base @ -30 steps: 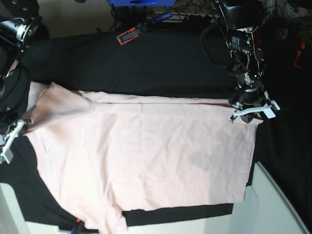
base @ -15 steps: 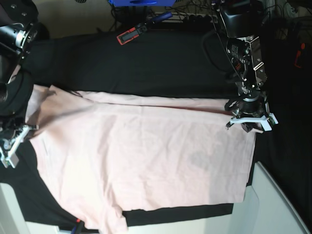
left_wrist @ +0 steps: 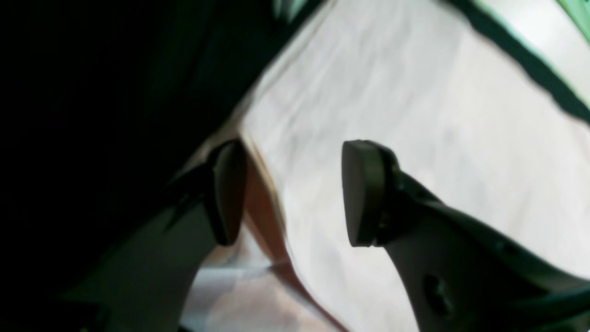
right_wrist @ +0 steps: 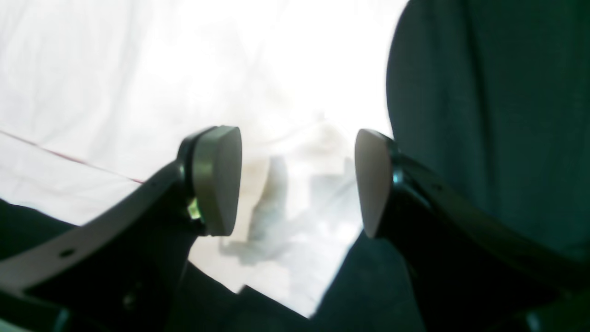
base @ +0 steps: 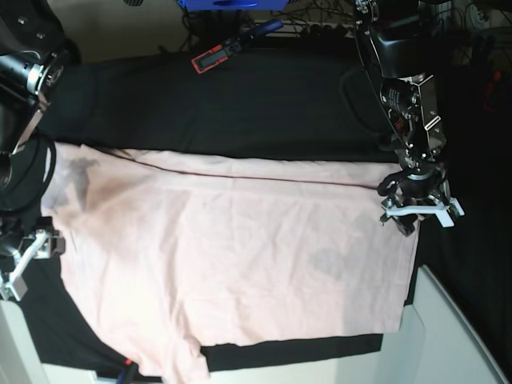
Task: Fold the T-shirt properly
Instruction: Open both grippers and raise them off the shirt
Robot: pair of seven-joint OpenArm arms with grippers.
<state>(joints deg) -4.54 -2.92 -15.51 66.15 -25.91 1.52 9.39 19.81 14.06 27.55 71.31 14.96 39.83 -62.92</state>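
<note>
The pale pink T-shirt [base: 240,256] lies spread flat, plain side up, on the large black cloth [base: 240,112]. A fold line runs along its far edge. In the base view my left gripper [base: 418,214] hovers over the shirt's right-hand far corner. In the left wrist view it [left_wrist: 295,193] is open, and the T-shirt's [left_wrist: 415,115] edge lies loose between the fingers [left_wrist: 364,193]. My right gripper [base: 32,256] sits at the shirt's left edge. The right wrist view shows it [right_wrist: 295,182] open above the T-shirt [right_wrist: 138,69], gripping nothing.
A red-and-black tool [base: 212,56] and a blue object [base: 232,4] lie beyond the cloth's far side, among cables. The white table edge [base: 456,336] shows at lower right. A small blue-and-red item [base: 126,373] pokes out under the shirt's near left corner.
Both grippers have opened and let go of the T-shirt. The raised left part has dropped flat. Both grippers moved toward the near side.
</note>
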